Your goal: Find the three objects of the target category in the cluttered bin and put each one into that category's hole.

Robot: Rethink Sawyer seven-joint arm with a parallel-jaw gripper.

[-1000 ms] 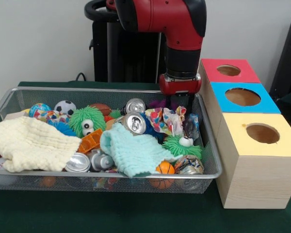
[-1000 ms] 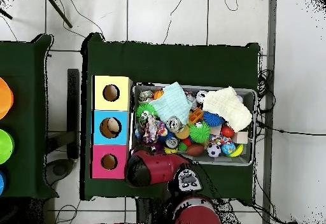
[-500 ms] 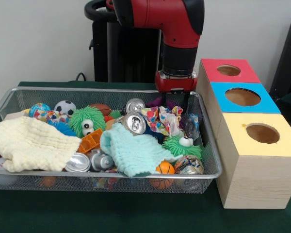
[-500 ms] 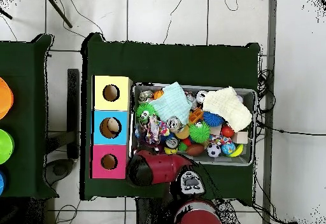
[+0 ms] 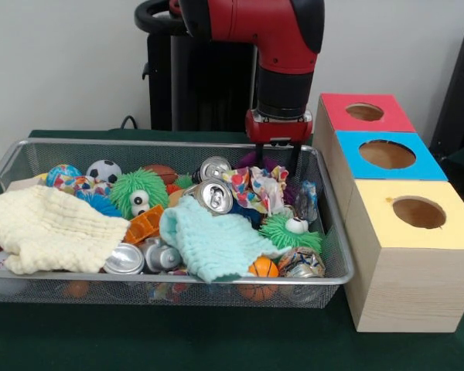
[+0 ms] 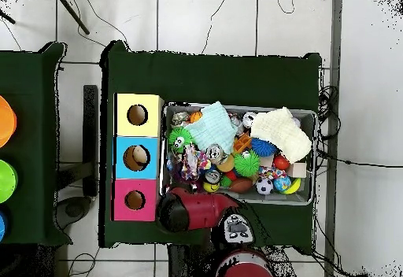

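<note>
The silver wire-mesh bin (image 5: 170,144) holds a jumble: silver cans (image 5: 213,195), green fuzzy toys with eyes (image 5: 139,191), small balls (image 5: 103,171), a colourful crumpled wrapper (image 5: 257,189), a pale yellow cloth (image 5: 50,228) and a light blue cloth (image 5: 213,243). My gripper (image 5: 276,164) hangs over the bin's far right corner, just above the wrapper. It looks open and empty. In the overhead view the bin (image 6: 316,156) shows, and the red arm (image 6: 193,209) hides the gripper.
Three wooden boxes with round holes stand in a row beside the bin: red top (image 5: 348,116), blue top (image 5: 417,166), yellow top (image 5: 448,232). In the overhead view something pale lies in the blue box's hole (image 6: 138,157). The robot's black pedestal (image 5: 193,85) stands behind the bin.
My gripper has stayed at about the same height at the bin's far right corner. The colourful wrapper shifted slightly up and left but stayed in the bin.
</note>
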